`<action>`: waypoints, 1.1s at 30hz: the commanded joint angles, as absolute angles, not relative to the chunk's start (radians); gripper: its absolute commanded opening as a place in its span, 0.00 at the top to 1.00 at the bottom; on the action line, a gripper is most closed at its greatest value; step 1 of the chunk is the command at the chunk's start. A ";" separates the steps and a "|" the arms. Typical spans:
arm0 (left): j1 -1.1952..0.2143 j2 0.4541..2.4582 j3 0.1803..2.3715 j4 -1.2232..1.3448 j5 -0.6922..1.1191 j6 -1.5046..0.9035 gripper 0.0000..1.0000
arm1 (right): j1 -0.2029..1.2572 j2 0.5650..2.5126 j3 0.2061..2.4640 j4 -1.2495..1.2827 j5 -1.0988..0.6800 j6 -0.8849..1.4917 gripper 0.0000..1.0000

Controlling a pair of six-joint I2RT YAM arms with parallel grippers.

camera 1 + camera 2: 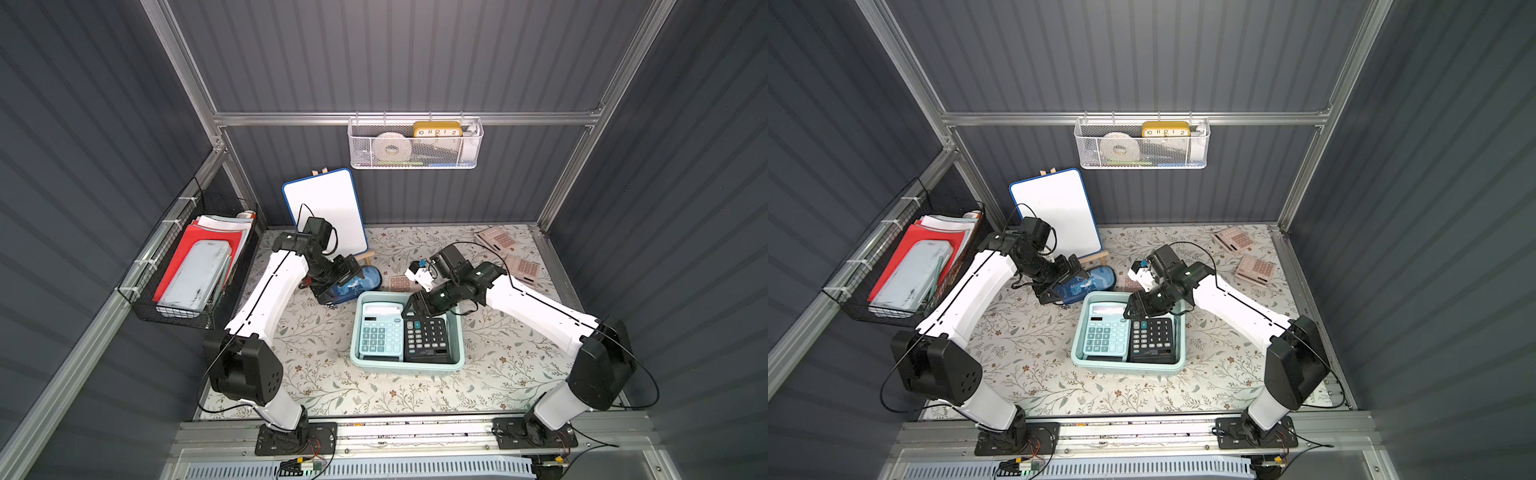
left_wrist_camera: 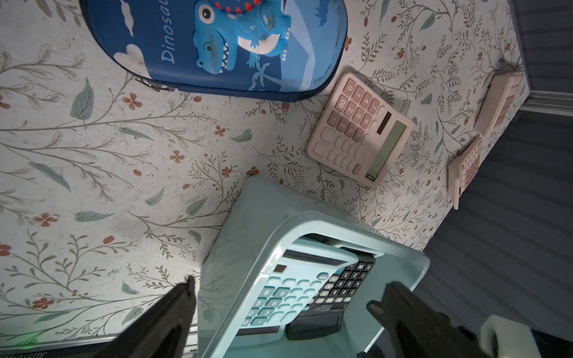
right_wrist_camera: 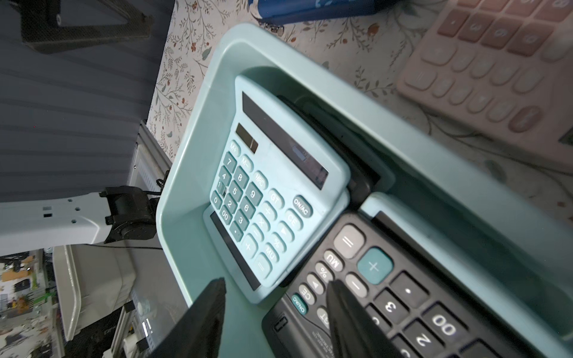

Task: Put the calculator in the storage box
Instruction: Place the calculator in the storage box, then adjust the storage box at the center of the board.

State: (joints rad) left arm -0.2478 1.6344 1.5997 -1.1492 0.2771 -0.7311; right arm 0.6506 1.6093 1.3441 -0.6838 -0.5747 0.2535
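At the left edge of both top views a black wire basket (image 1: 187, 270) hangs on the wall, filled with red folders and a grey case. Right of it, in the middle left, a whiteboard (image 1: 328, 208) leans on its easel. Just in front of that my left gripper (image 2: 283, 288) hangs over the near end of a blue dinosaur pencil case (image 1: 368, 281), fingers spread wide with nothing between them. At the centre of the flowered table (image 1: 332, 386) sits the storage box (image 1: 409, 368). Inside it the teal calculator (image 1: 380, 336) lies on the left and the black calculator (image 1: 428, 338) on the right, side by side, keys up. My right gripper (image 1: 417, 311) reaches in over the far end of the black calculator. Its fingers (image 3: 347, 313) are apart and clamp nothing, though one fingertip is low over the keys; I cannot tell whether it touches them. High on the back wall a white mesh basket (image 1: 415, 151) holds a yellow clock (image 1: 436, 129). One pink calculator (image 2: 359, 130) lies just behind the box, and two more pink calculators (image 1: 498, 239) lie flat on the table in the upper right, well apart from it.
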 commanded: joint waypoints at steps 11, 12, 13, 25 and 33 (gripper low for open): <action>-0.241 1.732 1.589 -1.236 0.373 -0.628 0.01 | 0.571 1.577 1.442 -0.825 -0.371 0.330 0.37; -0.241 1.742 1.597 -1.231 0.366 -0.625 0.01 | 0.558 1.573 1.453 -0.851 -0.351 0.331 0.36; -0.242 1.748 1.601 -1.233 0.372 -0.619 0.01 | 0.550 1.568 1.460 -0.869 -0.327 0.332 0.34; -0.242 1.736 1.567 -1.185 0.467 -0.615 0.01 | 0.319 1.329 1.242 -0.847 -0.233 0.486 0.01; -0.240 1.720 1.543 -1.163 0.504 -0.640 0.01 | 0.264 1.247 1.056 -0.729 -0.459 0.529 0.04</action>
State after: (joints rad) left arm -0.2478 1.7489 1.5471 -1.1637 0.4751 -0.6327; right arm 0.2634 1.2453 1.0767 -0.7826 -0.3439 0.5087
